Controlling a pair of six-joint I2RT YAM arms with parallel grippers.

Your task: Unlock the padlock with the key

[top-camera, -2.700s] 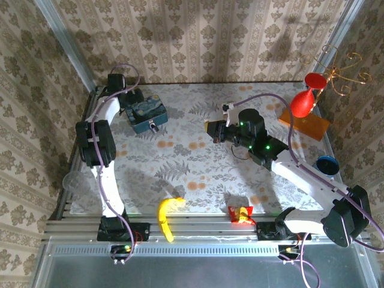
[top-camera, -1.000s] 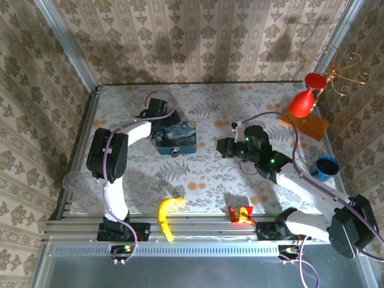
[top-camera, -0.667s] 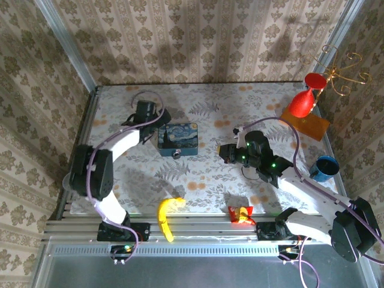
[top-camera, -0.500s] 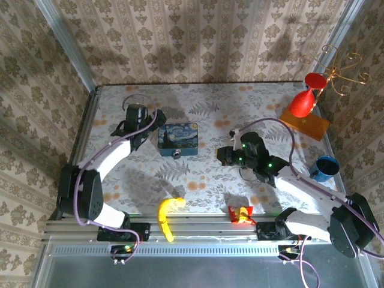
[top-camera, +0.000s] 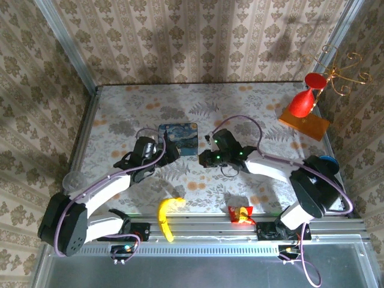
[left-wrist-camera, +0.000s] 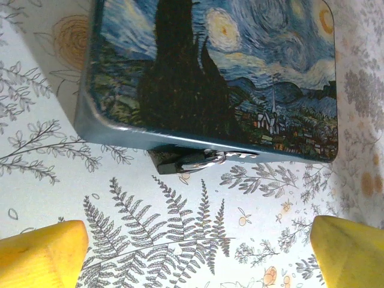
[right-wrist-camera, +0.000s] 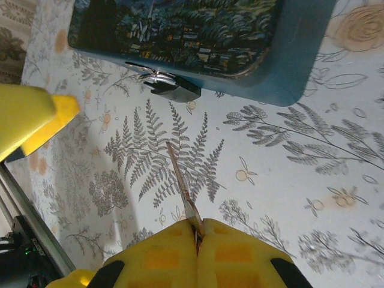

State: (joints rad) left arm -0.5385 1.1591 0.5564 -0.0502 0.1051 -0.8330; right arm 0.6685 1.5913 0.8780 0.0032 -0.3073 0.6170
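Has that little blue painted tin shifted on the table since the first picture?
Yes. The tin moved right and nearer, away from the far-left corner, now roughly in line with the banana.

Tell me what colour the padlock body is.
The padlock is dark, almost black, with a silvery shackle; left wrist view shows it best.

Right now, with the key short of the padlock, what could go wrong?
The key is pinched only at its end by the shut right jaws; a skewed touch on the padlock may twist it loose.
The left jaws stand open, bracing nothing; the padlock and tin box could slide when pushed.
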